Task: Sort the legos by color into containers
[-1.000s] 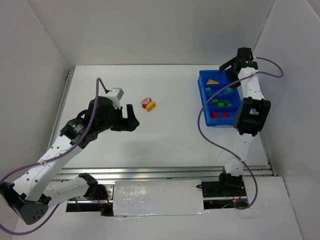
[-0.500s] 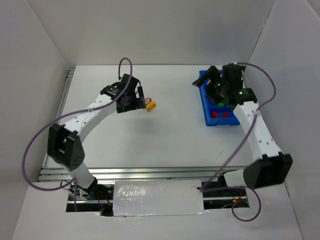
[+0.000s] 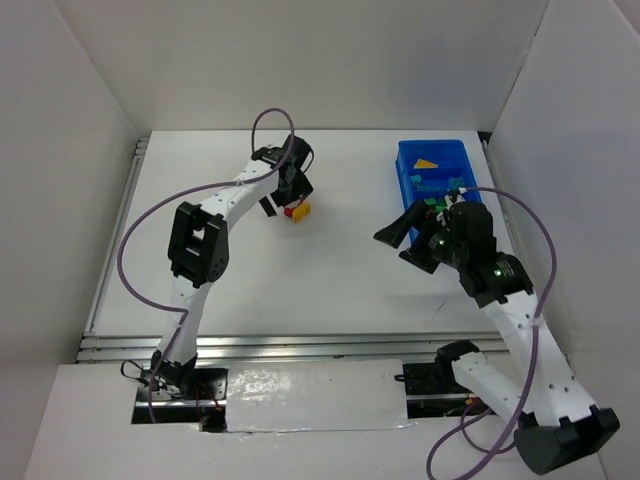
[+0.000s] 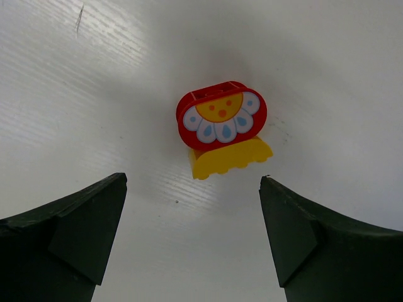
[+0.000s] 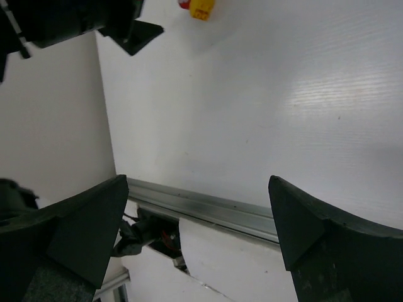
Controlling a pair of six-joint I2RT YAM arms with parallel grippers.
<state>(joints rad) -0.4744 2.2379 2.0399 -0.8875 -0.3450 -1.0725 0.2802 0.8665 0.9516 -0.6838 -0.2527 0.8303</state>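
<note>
The right gripper [image 3: 403,241] is now seen drawn back off the blue bin [image 3: 408,160], over which it was hanging half a second ago. It is held above the bare table [image 3: 320,300], just left of the bin's near end, with its jaws spread wide and nothing carried. The bin's near half is covered by the right arm [image 3: 505,290].

On the other side, the left arm [image 3: 200,240] has been refolded, and the left gripper [image 4: 192,182] is poised by the two loose legos [image 3: 296,209], which are framed just ahead of its fully parted fingers. Nothing is gripped.

The pair is found where it lay before, on the table well short of the far edge, roughly midway between the left and right edges. From the left wrist, a rounded red brick [image 4: 221,119] is shown with a printed flower: orange centre, white petals, blue drops. A yellow brick [image 4: 230,157] is seen touching it.

At the far right corner, the bin is shown with a yellow wedge [image 3: 427,163] in its farthest compartment. Teal and green pieces [image 3: 432,182] are glimpsed in the nearer compartments, partly hidden.
</note>
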